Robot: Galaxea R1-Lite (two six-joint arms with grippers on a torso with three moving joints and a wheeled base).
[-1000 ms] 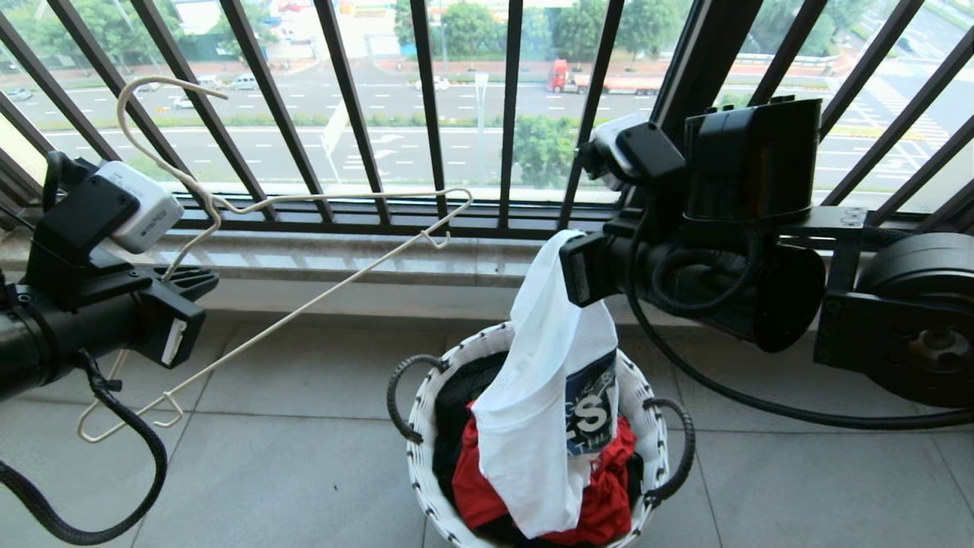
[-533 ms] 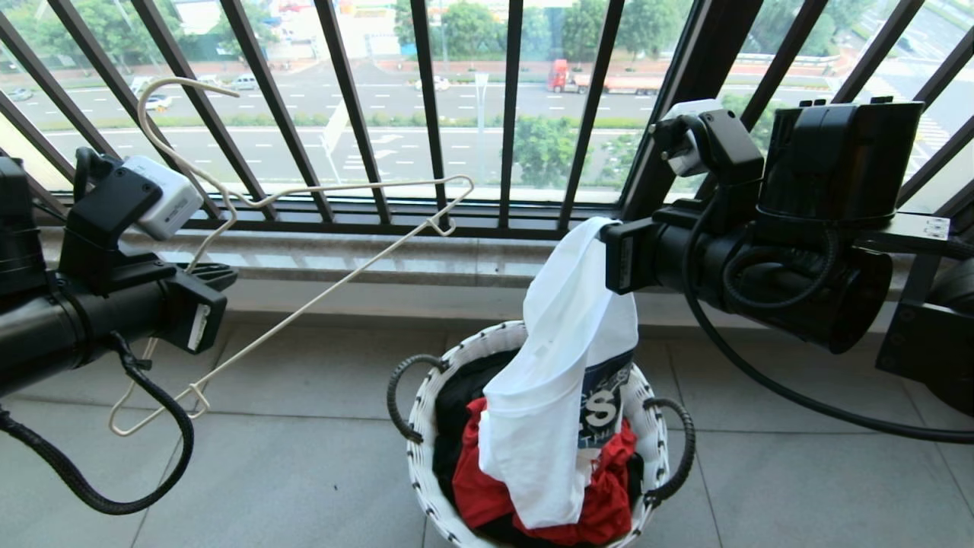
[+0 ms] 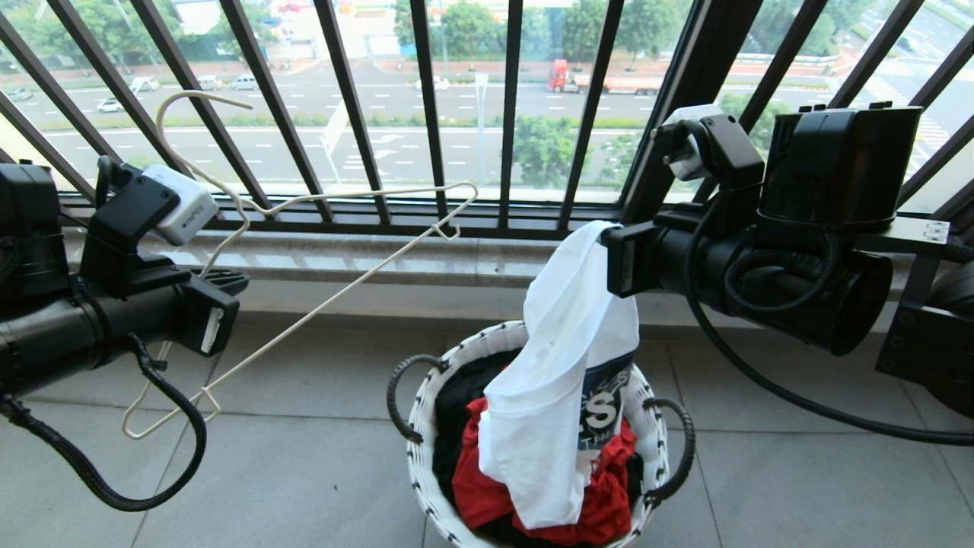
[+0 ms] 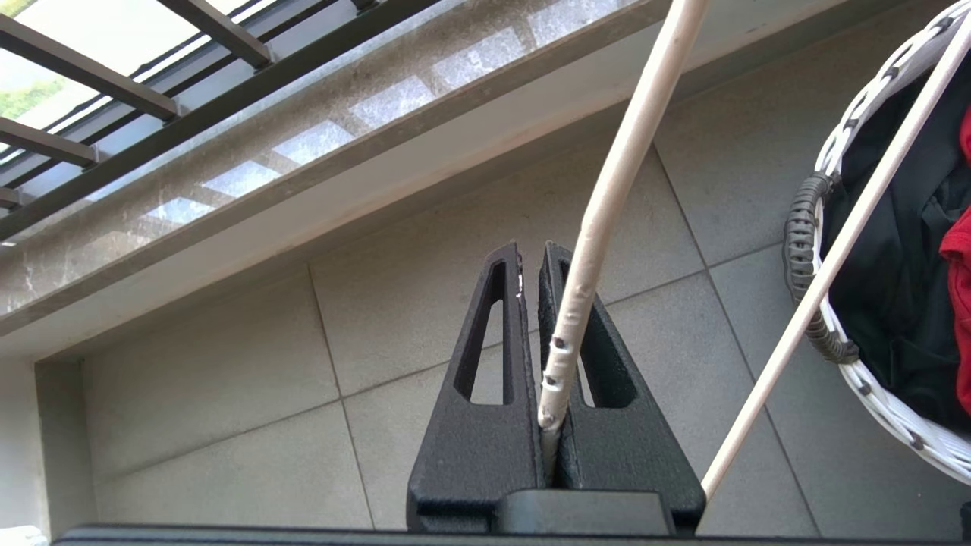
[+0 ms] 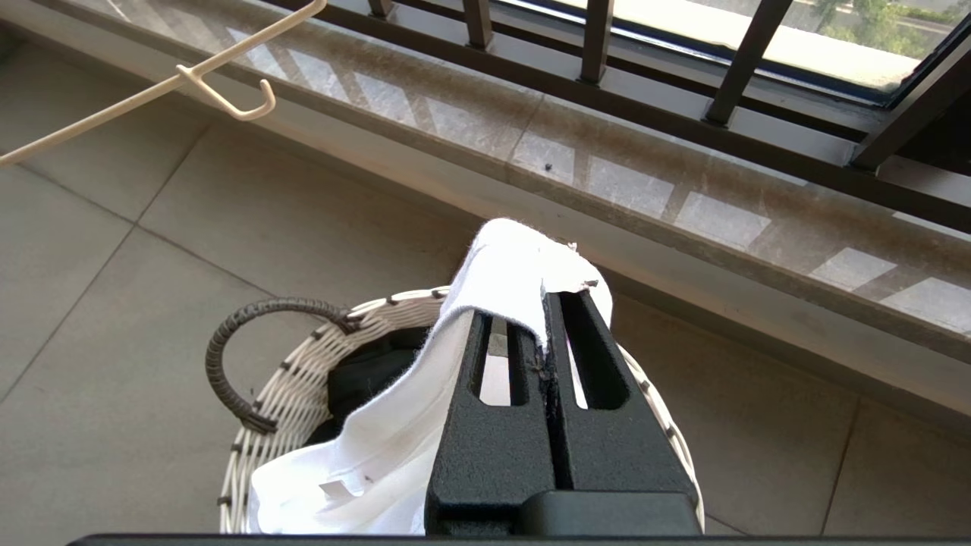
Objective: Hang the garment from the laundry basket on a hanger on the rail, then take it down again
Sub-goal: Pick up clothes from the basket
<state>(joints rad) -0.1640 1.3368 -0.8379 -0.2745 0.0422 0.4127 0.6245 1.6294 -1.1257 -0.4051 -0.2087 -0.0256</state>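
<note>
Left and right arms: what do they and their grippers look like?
Both arms are matte black tubes with black corrugated cables looping beside them. Each wrist carries a small white camera in a black bracket. The left gripper and right gripper have black, textured, wedge-shaped fingers with long slot cut-outs.

1. the garment (image 3: 559, 380), a white t-shirt with a dark blue chest print and white letters, hung bunched by its top end, its lower part draped into the laundry basket.
2. the laundry basket (image 3: 426, 426), round, woven white with black pattern and two black loop handles, stood on the tiled floor below the window sill.
3. the hanger (image 3: 319, 304), thin cream wire with a long hook and small notched end hooks, was tilted in the air, left of the basket.
</note>
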